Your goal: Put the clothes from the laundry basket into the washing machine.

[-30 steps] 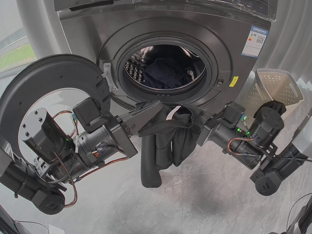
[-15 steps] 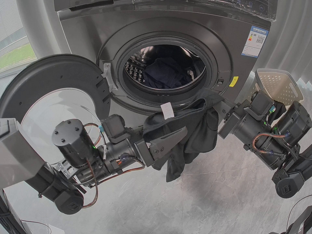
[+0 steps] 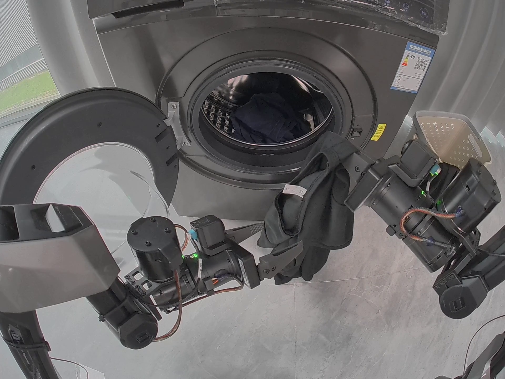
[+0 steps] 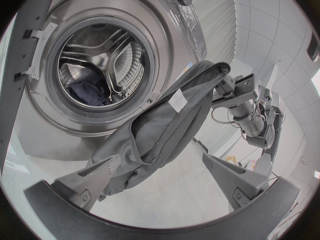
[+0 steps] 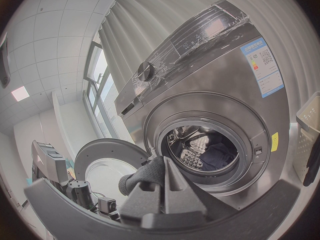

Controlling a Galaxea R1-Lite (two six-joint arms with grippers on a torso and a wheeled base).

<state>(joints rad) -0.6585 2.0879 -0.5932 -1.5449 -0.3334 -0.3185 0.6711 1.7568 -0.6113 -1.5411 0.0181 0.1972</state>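
Dark grey garment [image 3: 311, 211] hangs in the air in front of the washing machine [image 3: 252, 38], just below the open port and toward robot's right, not inside yet. Top corner is pinched in the right gripper [image 3: 351, 160], jaws clenched tight on the cloth. Right wrist view shows the same: fingers [image 5: 180, 190] pressed together w/ a grey fold bulging out beside them. Rest of the garment sags down as a loose pouch, white tag [image 3: 294, 189] showing near the upper edge.

Low end droops btwn the fingers of the left gripper [image 3: 281, 236], which sits under the garment w/ jaws spread wide, clamping nothing. In left wrist view the cloth lies against one finger [image 4: 100, 174]; the other finger [image 4: 230, 177] is well apart from it.

Drum [image 3: 213, 114] has dark blue clothes [image 3: 268, 118] lying at the bottom. Door [image 3: 79, 127] is swung fully open on robot's left, round glass facing sideways. Laundry basket [image 3: 452, 135], beige w/ holes, stands just beside the machine on robot's right, behind the right arm; a dark piece [image 5: 314, 164] hangs at its rim. Grey tiled floor [image 3: 342, 322] under everything.
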